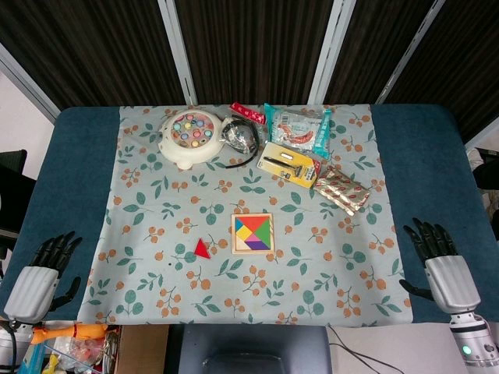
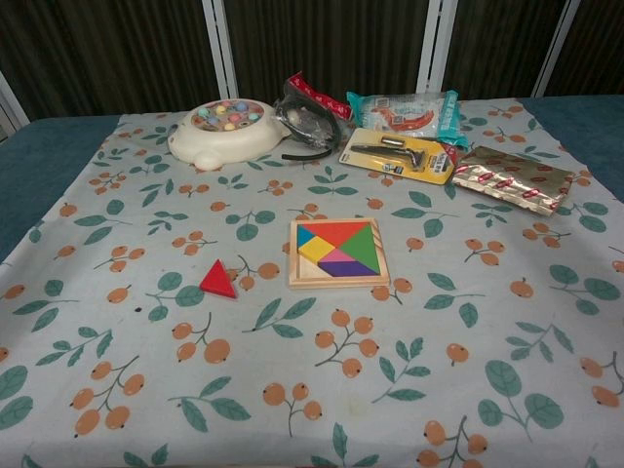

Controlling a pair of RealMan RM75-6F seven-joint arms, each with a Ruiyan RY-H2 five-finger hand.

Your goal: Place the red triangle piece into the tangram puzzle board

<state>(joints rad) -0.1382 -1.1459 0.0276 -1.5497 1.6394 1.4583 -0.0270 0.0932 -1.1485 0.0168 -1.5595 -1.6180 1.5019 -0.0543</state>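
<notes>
Our left hand (image 1: pixel 40 276) hovers at the table's (image 1: pixel 66 148) left edge, fingers spread and holding nothing. Moving right, the red triangle piece (image 1: pixel 202 248) lies flat on the floral cloth (image 1: pixel 312 288), just left of the tangram puzzle board (image 1: pixel 253 234) and apart from it. The board's lower left corner shows bare wood in the chest view. Behind sit a round fishing toy (image 1: pixel 192 137), a black cable (image 1: pixel 240 139) and packaged goods (image 1: pixel 300 127). Our right hand (image 1: pixel 440 261) hovers at the right edge, fingers apart and empty.
</notes>
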